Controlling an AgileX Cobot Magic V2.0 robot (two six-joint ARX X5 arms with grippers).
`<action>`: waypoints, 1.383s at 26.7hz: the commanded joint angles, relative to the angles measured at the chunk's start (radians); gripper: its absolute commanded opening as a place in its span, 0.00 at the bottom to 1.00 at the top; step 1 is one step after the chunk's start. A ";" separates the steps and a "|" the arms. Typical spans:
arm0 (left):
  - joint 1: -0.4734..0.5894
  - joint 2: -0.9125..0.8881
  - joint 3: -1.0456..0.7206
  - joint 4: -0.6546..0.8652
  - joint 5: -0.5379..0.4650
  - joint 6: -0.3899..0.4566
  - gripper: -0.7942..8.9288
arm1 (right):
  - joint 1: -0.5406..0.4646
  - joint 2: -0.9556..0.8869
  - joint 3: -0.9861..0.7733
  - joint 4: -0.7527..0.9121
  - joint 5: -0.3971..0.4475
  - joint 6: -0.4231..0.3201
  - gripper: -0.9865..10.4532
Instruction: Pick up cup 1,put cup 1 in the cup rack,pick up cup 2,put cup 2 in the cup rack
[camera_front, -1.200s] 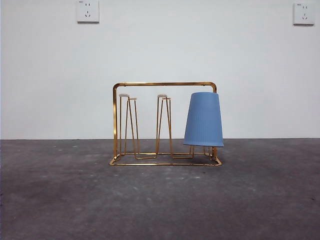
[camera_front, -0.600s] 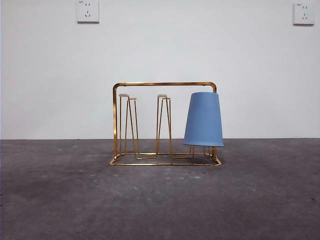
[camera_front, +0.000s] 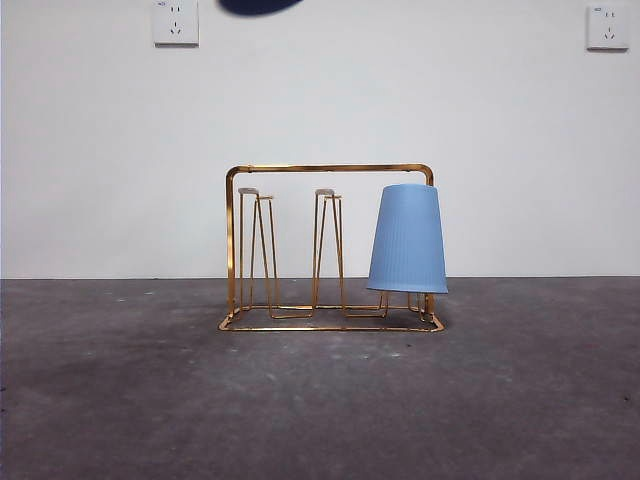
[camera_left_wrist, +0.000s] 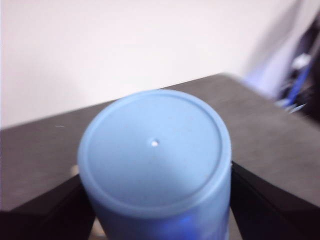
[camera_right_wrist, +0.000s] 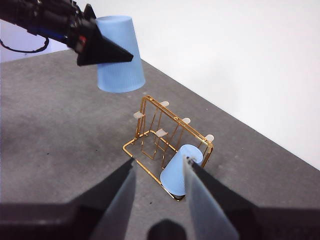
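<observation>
The gold wire cup rack stands mid-table. One blue ribbed cup sits upside down over its right-hand peg. A second blue cup is held with its closed bottom toward the left wrist camera, and my left gripper is shut on its sides. In the right wrist view this cup hangs in the air, high and off to one side of the rack. In the front view only its dark edge shows, at the top. My right gripper is open, empty and well back from the rack.
The rack's left peg and middle peg are bare. A white wall with two sockets stands close behind the rack. Dark grey table spreads around it.
A dark blue edge of the held cup has come into the front view at the top, left of centre. The rack and the cup on it have not moved.
</observation>
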 joint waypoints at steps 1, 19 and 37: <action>0.001 0.012 -0.001 0.019 -0.046 0.135 0.08 | -0.001 -0.001 -0.006 -0.010 0.002 0.015 0.23; 0.123 0.246 -0.001 0.113 -0.003 0.163 0.08 | -0.001 0.001 -0.006 -0.042 0.005 0.039 0.23; 0.167 0.428 -0.001 0.134 0.034 0.155 0.07 | -0.001 0.001 -0.006 -0.041 0.031 0.038 0.23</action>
